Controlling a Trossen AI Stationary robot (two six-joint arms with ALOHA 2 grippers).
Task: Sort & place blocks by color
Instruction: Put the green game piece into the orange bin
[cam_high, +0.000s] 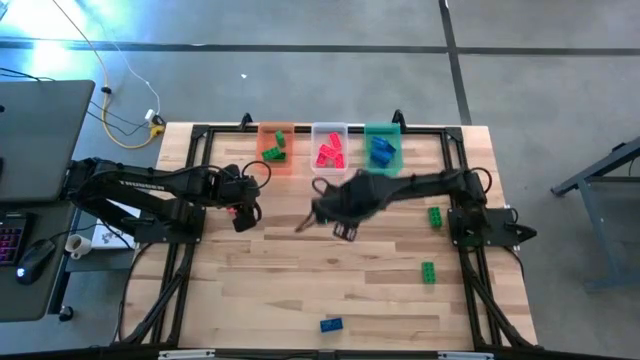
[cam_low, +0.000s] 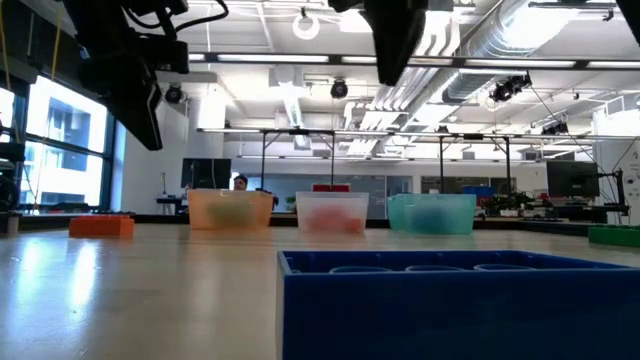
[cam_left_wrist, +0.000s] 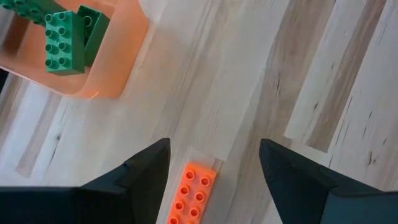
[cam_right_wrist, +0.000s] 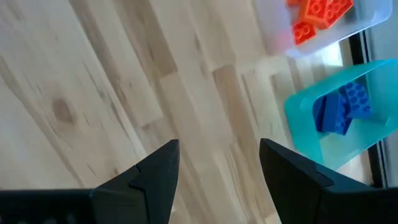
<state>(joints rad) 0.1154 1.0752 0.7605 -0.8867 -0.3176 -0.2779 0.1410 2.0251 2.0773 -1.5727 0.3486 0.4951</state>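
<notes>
My left gripper (cam_left_wrist: 214, 146) (cam_high: 245, 208) is open and hangs above a red-orange brick (cam_left_wrist: 193, 194) that lies flat on the table, left of the orange tub (cam_high: 276, 150). In the low view this brick (cam_low: 100, 226) sits far below the left fingers (cam_low: 135, 95). My right gripper (cam_right_wrist: 217, 146) (cam_high: 338, 222) is open over bare wood in front of the clear tub (cam_high: 330, 148). Green bricks (cam_left_wrist: 62, 40) lie in the orange tub, red-orange ones (cam_right_wrist: 320, 15) in the clear tub and blue ones (cam_right_wrist: 342, 109) in the green tub (cam_high: 382, 148).
Loose on the table are two green bricks (cam_high: 436, 215) (cam_high: 428, 271) on the right and a blue brick (cam_high: 331, 324) near the near edge, which fills the low view's foreground (cam_low: 460, 305). The three tubs stand in a row at the far edge. Black frame rails run along the table's sides.
</notes>
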